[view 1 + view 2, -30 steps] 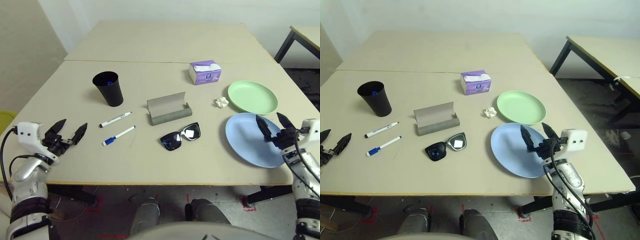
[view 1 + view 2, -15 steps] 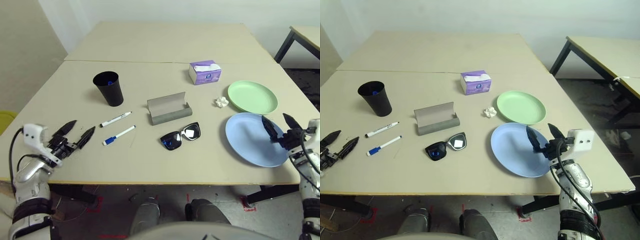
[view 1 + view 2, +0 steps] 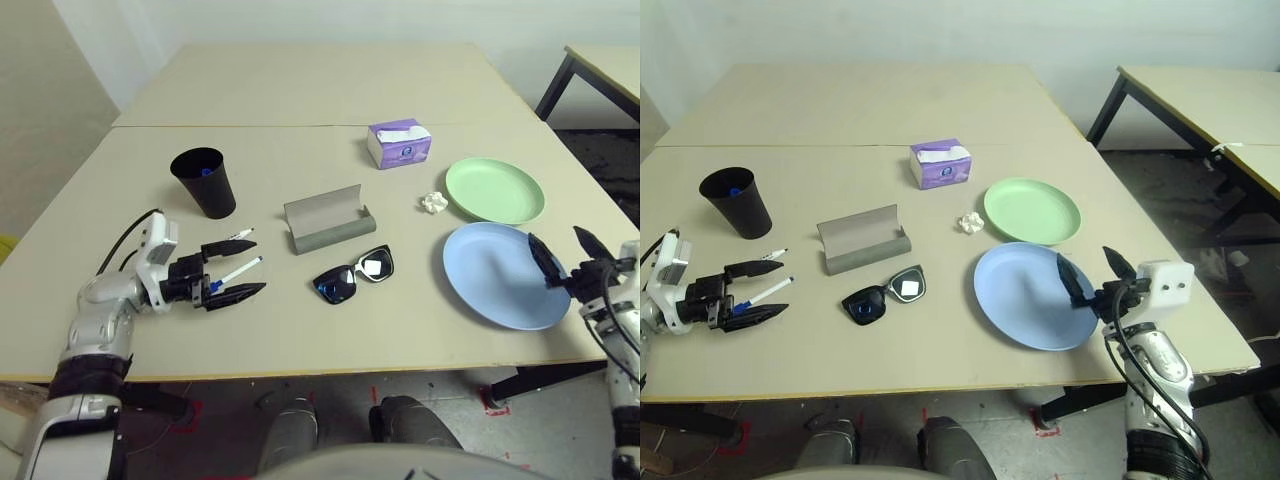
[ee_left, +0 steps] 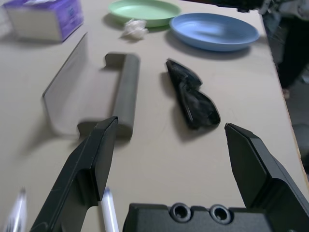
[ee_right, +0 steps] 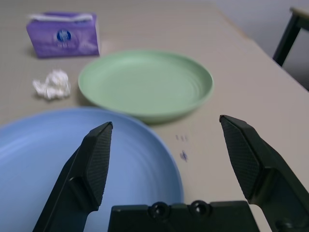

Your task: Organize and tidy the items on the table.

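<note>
The two markers are lying side by side near the left of the desk (image 3: 330,90), just near of the black cup (image 3: 204,181). The blue-cap marker (image 3: 238,270) is the nearer one, the black-cap marker (image 3: 240,235) just beyond it; each is running its long axis from near-left up to far-right. The left jaws (image 3: 237,268) are hovering right over them, spread wide and holding nothing, pointing across to the right, one finger lying beside the black-cap marker and the other just near of the blue-cap one. So the blue-cap marker is sitting between the fingers, slanting only slightly off the line they are pointing along, which looks like a good match for pinching across its width; no turn of the wrist is needed.

Further right, the grey case (image 3: 327,217) is standing open with the sunglasses (image 3: 354,277) just near of it, then the paper wad (image 3: 433,202), green plate (image 3: 494,190) and tissue box (image 3: 399,143). The right jaws (image 3: 568,266) are hanging wide and empty over the near-right rim of the blue plate (image 3: 490,275), well apart from the markers, so the left arm seems the one for them.
</note>
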`<control>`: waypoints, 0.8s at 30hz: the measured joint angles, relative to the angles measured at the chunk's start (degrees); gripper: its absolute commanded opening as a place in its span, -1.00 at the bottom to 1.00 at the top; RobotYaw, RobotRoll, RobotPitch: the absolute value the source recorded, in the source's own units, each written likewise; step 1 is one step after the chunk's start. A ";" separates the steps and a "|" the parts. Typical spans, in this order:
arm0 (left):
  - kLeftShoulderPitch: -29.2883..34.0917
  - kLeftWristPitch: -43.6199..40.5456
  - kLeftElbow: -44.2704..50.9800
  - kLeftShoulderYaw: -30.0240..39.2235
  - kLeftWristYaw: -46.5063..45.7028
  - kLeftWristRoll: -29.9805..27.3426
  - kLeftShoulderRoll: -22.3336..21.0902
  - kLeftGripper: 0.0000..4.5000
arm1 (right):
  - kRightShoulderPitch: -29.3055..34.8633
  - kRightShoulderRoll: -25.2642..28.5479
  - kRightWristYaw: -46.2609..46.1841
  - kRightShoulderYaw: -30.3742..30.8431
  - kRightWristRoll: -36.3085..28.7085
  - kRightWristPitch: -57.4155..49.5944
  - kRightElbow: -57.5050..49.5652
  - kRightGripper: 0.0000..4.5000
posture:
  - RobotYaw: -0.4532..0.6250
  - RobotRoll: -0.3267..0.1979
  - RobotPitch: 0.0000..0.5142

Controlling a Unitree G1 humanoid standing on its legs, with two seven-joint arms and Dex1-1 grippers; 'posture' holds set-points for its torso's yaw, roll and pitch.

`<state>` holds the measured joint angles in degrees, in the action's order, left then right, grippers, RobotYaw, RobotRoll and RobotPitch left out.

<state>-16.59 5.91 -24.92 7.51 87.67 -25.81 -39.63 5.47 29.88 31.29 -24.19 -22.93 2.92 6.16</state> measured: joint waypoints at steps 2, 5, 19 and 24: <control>-0.40 0.07 0.04 -0.34 0.05 0.27 0.21 0.99 | 3.22 1.12 -0.21 -1.05 -1.12 -3.63 -4.44 1.00 | -0.49 0.25 -0.82; -1.33 -0.30 0.66 -0.77 -0.87 0.36 0.74 0.99 | 8.56 4.15 -0.05 -2.42 -3.48 -11.30 -12.92 1.00 | -0.51 0.25 -0.80; -1.37 -1.27 3.25 -1.21 -4.02 0.36 2.41 0.99 | 14.93 12.51 0.69 -3.69 -10.22 -42.73 -25.99 1.00 | -0.49 0.25 -0.78; -0.99 -1.27 3.59 -1.21 -4.41 0.33 2.66 0.99 | 14.87 12.87 1.71 -3.51 -11.99 -49.21 -26.42 1.00 | -0.47 0.25 -0.76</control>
<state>-17.58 4.65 -21.33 6.30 83.26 -25.48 -36.97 20.35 42.75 33.00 -27.70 -34.92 -46.29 -20.27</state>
